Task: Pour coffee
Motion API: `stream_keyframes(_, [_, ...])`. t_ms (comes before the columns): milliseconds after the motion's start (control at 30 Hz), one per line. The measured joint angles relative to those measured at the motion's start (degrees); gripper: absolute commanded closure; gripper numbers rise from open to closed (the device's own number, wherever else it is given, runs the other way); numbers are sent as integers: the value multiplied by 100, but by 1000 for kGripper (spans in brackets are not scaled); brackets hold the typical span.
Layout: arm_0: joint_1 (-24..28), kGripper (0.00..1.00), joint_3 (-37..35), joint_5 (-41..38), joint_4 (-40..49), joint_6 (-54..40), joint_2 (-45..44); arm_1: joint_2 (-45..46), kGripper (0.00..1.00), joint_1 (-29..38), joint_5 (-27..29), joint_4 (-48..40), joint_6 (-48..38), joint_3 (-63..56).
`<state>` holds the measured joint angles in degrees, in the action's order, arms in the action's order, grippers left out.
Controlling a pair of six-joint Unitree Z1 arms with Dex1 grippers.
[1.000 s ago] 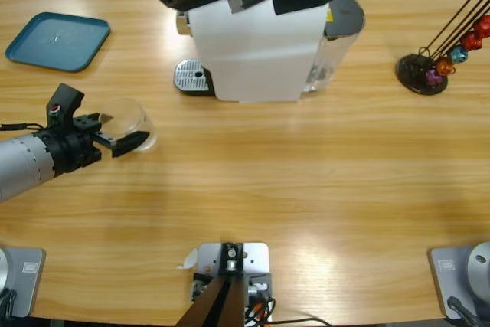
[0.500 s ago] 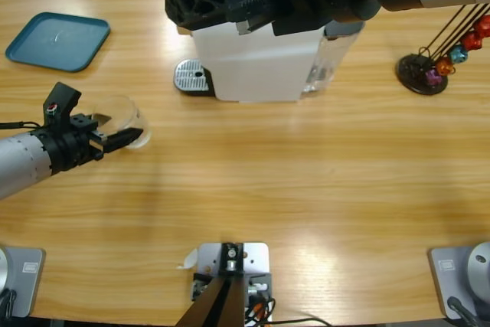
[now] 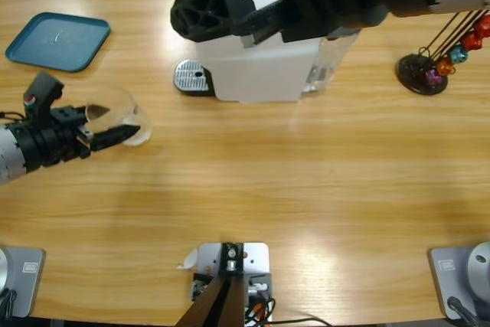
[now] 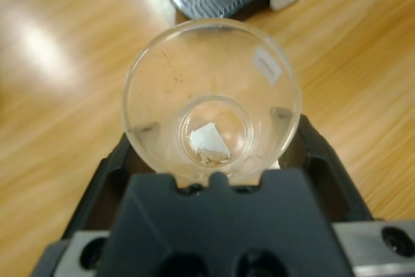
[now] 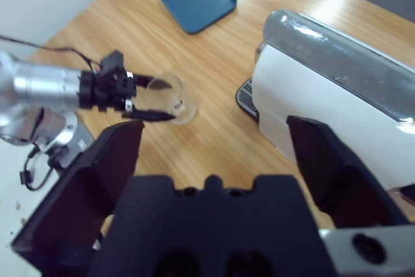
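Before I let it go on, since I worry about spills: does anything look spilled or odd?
No spill shows. The glass cup in the left gripper is held mouth up, nearly empty, with a small white scrap at its bottom.

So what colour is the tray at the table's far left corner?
Dark teal blue tray, clearest in the high view.

Clear glass cup (image 4: 212,111), tilted in the left claw (image 4: 211,160), faint brown coffee (image 4: 209,156) residue at its bottom.
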<state>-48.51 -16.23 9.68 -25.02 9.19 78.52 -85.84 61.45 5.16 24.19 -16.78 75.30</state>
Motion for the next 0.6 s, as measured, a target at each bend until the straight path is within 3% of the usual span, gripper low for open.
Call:
stream_keyframes(367, [1400, 1000, -942, -1501, 16, -1164, 634, 499, 0, 1, 0, 563, 240, 39])
stream_keyframes(600, [1560, 1000, -1666, -1934, 16, -1314, 1554, 499, 0, 1, -4, 563, 240, 33])
